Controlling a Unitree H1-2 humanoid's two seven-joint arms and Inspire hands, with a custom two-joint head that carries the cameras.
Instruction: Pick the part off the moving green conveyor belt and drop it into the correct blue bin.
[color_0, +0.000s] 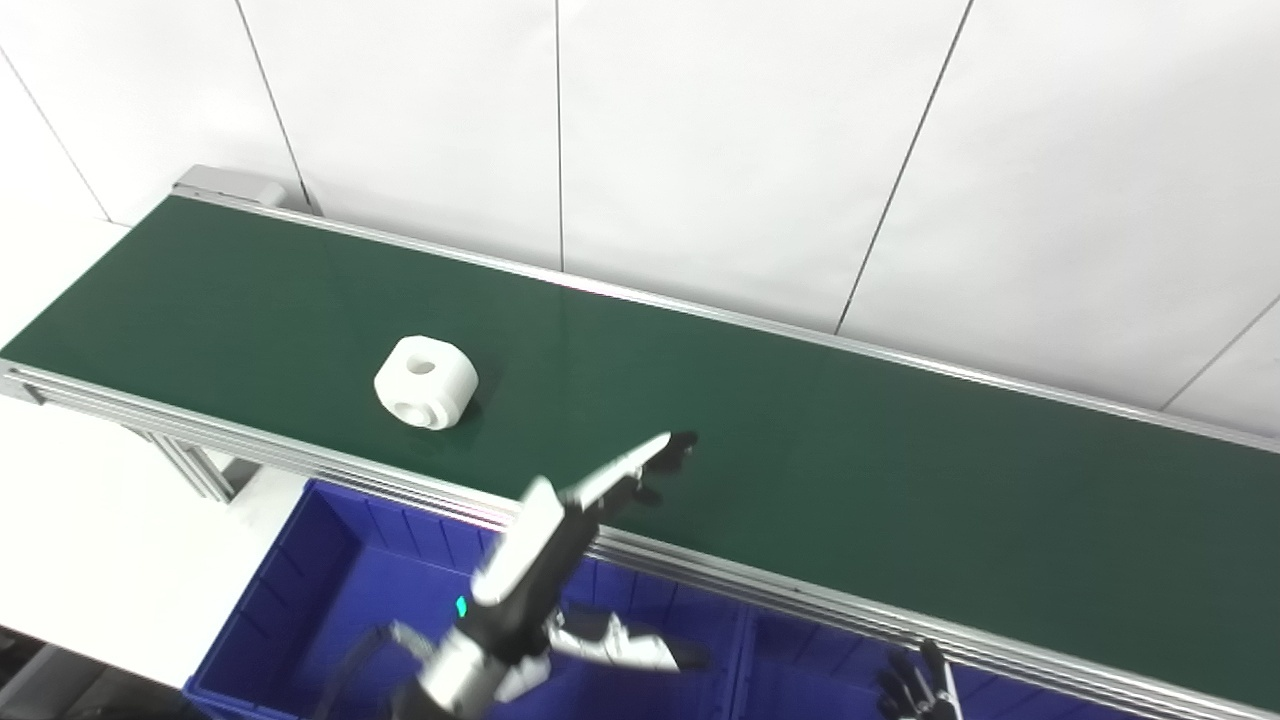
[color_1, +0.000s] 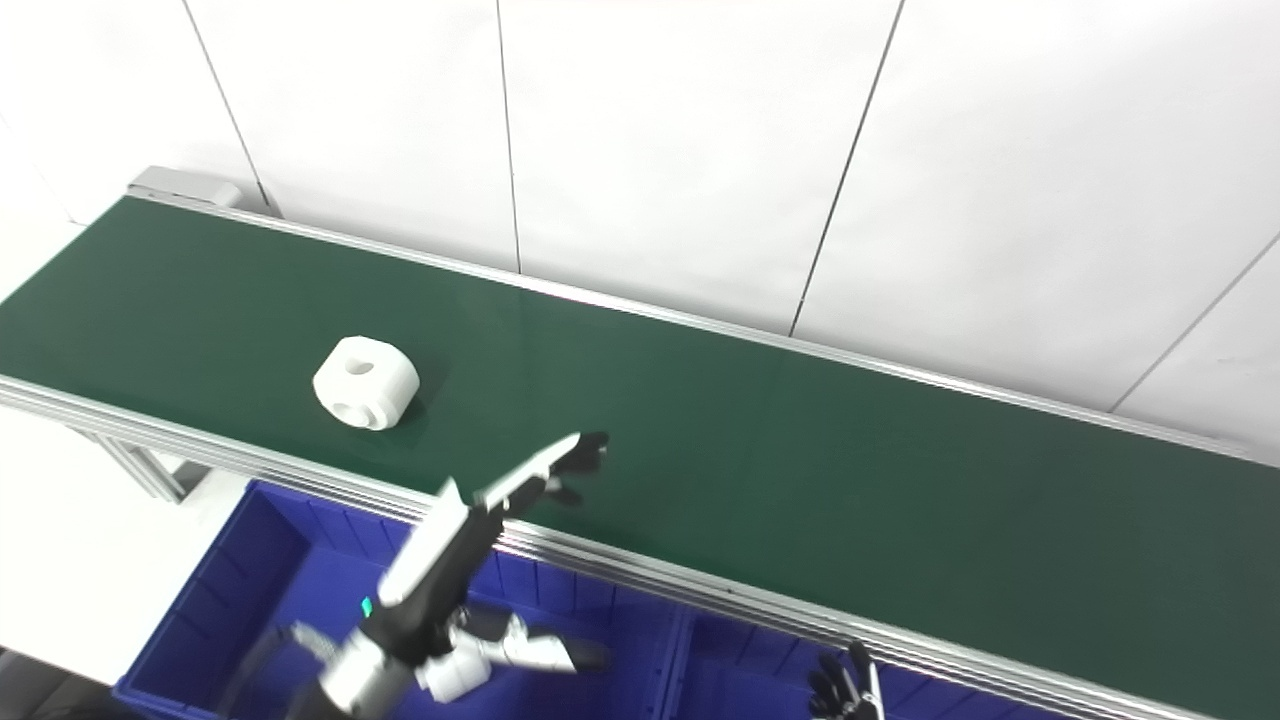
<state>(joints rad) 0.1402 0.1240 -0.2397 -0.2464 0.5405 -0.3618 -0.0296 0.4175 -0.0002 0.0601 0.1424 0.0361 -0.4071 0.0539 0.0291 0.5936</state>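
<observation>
White part (color_0: 426, 382) w/ a hole on top and another in its side is sitting on the green conveyor belt (color_0: 820, 450), toward the belt's left end, nearer the front rail than the back one. Nothing is touching it. Just right of it and a bit closer to me, the left hand (color_0: 560, 530) is reaching up over the front rail, fingers (color_0: 672, 447) stretched out straight over the belt and spread apart, thumb sticking out low over the bin — hand's wide open, holding nothing, clearly apart from the part. Below the rail the blue bin (color_0: 300, 560) is sitting under that arm, w/ a second blue bin (color_0: 800, 670) beside it to the right. Far right at the bottom edge, the right hand (color_0: 915, 690) is only just poking in, dark fingertips pointing up and apart, approx. over the second bin; can't tell its state, too little showing
</observation>
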